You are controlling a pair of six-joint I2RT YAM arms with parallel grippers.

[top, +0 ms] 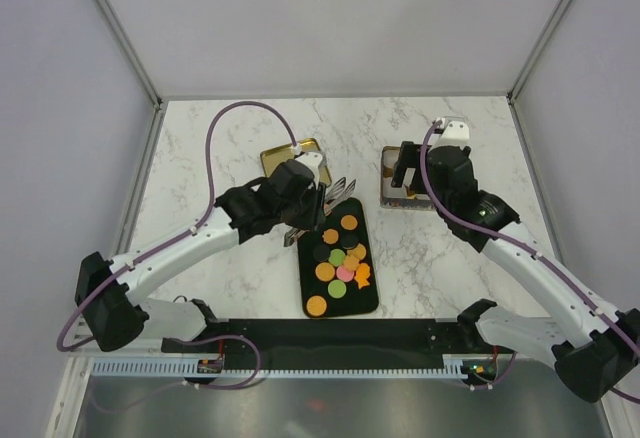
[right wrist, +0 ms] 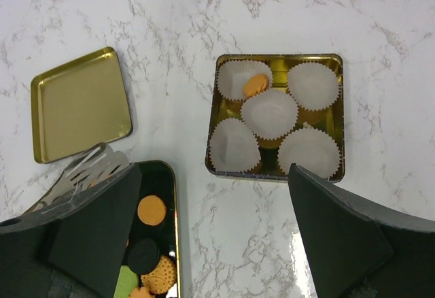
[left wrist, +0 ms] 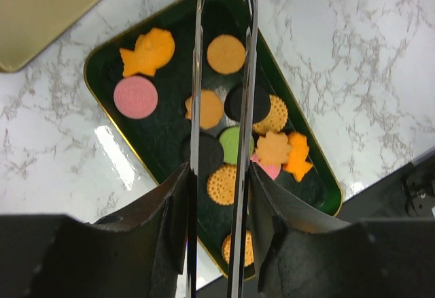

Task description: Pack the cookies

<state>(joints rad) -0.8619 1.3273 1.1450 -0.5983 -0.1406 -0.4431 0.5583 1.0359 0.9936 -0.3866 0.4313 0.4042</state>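
Beneath right wrist camera: orange cookie (right wrist: 255, 84) in paper cup (right wrist: 233, 75)

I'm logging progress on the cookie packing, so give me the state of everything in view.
tin: open, one orange cookie in a paper cup.
lid: off, lying inside-up on the table.
tray: holding the other cookies.
tongs: held, tips apart.
left gripper: shut on tongs.
right gripper: open, empty, over tin.

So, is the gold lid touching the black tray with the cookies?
Apart. The left wrist view shows it plainly: a strip of bare marble table runs between the edge of the gold lid and the near corner of the black tray.
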